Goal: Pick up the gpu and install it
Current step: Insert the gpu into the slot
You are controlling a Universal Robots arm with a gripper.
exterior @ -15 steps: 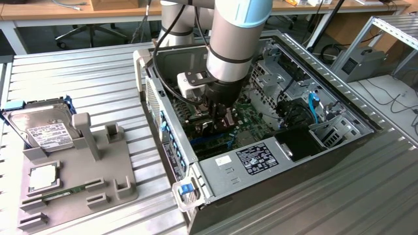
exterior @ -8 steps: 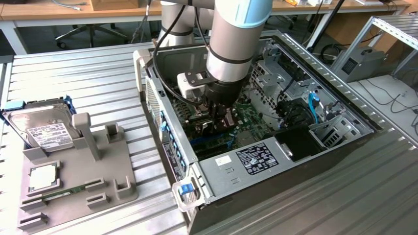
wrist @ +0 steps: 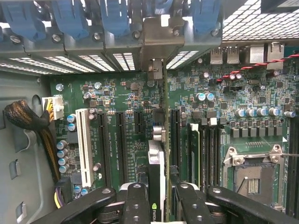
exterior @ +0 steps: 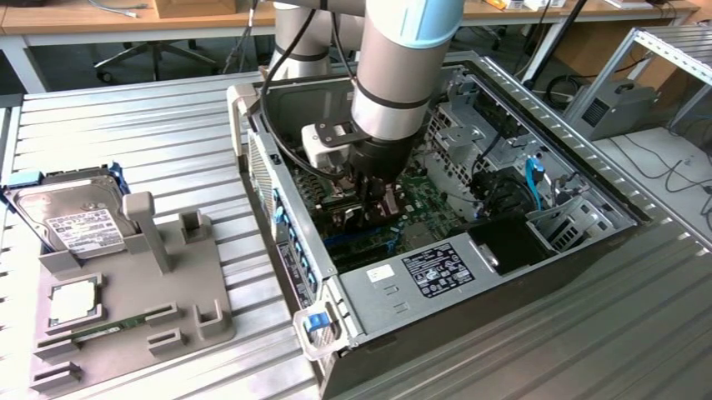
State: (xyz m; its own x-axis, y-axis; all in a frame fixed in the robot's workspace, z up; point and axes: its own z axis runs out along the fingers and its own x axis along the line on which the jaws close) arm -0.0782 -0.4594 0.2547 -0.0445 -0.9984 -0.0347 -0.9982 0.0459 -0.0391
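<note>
So the gpu is held edge-on by the end effector, which is clamped on both sides of the card. It's positioned down inside the open computer case, right over the motherboard slots, with its metal end seen by the row of rear slot covers. Whether it's actually seated in a slot can't be told. Out on the table, a hard drive and a green RAM stick are seen sitting in the gray holder.
</note>
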